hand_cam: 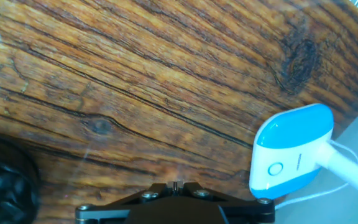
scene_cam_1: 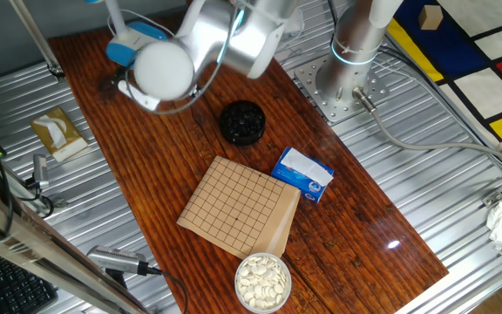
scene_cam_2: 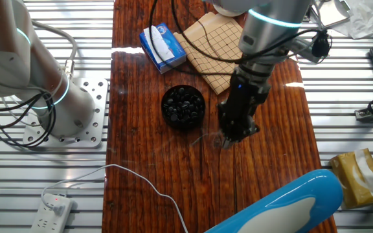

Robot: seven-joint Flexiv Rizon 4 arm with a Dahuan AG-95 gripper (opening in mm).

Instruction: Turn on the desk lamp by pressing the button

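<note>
On the table (scene_cam_2: 141,175), you are seeing:
Gripper (scene_cam_2: 228,139): hovering low over bare wood; finger state cannot be told.
Desk lamp (hand_cam: 289,155): sitting right of the gripper in hand view, apart from it.

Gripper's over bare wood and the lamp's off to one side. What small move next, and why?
Probably a short sideways shift toward the small light-blue and white desk lamp. In the hand view its base, with the round button, sits right of the gripper, which points at bare brown wooden tabletop. Centre over the button before descending.
</note>
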